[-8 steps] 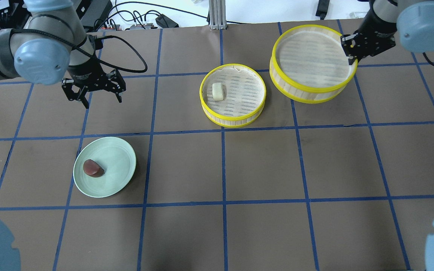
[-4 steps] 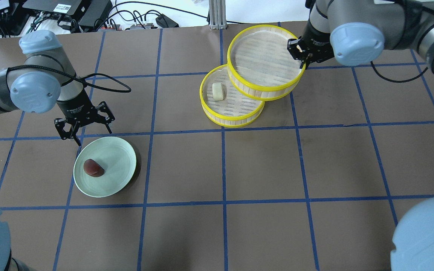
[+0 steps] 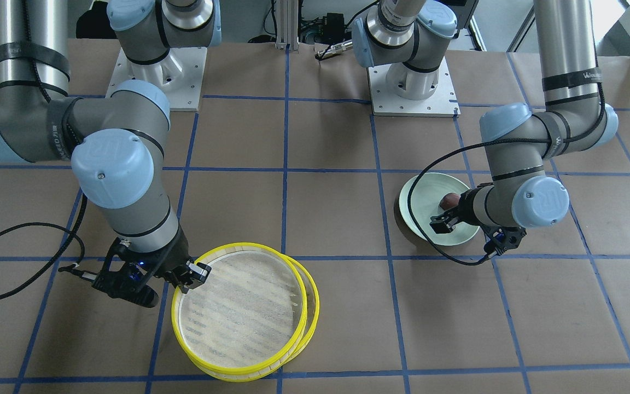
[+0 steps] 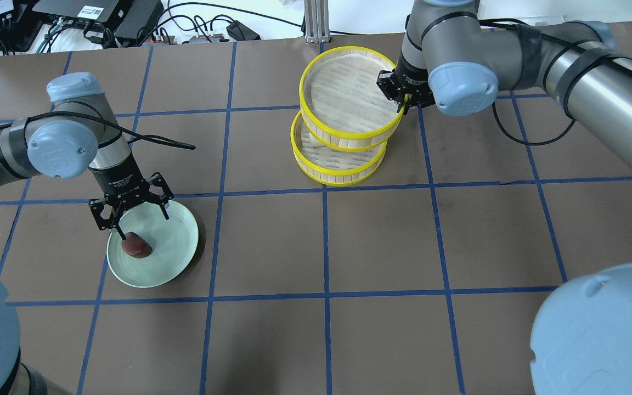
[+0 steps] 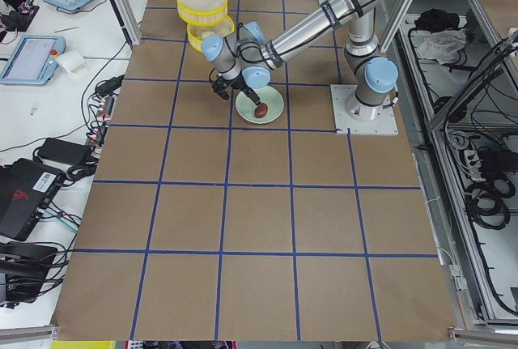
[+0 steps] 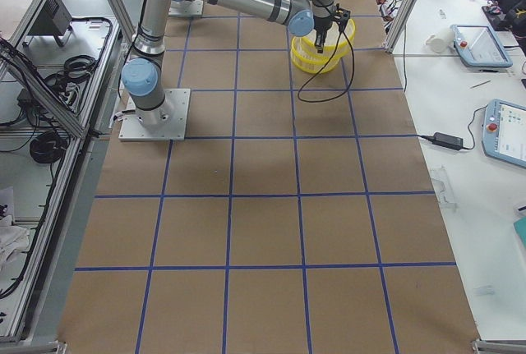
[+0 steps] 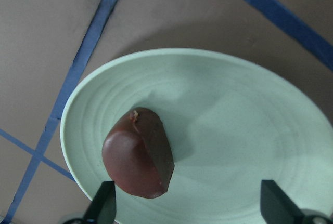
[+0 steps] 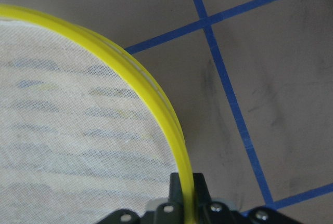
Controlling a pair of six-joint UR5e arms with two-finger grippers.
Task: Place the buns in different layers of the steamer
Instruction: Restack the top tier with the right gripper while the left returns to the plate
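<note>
Your right gripper (image 4: 402, 100) is pinching the yellow rim of the upper tray (image 4: 343, 93), jaws narrow, hanging it just above and slightly off-centre of the lower tray (image 4: 338, 173). The white bun (image 4: 311, 142) is sitting in the lower tray, nearly hidden. Trays: likely light, stiff wooden walls, mesh floors. Your left gripper (image 4: 139, 224) is hovering wide over the brown bun (image 4: 136, 245) on the green plate (image 4: 181, 255). Bun: 1 smooth dome, 1 flat cut face, probably soft; you are needing a gentle squeeze across its 2 sides.
</note>
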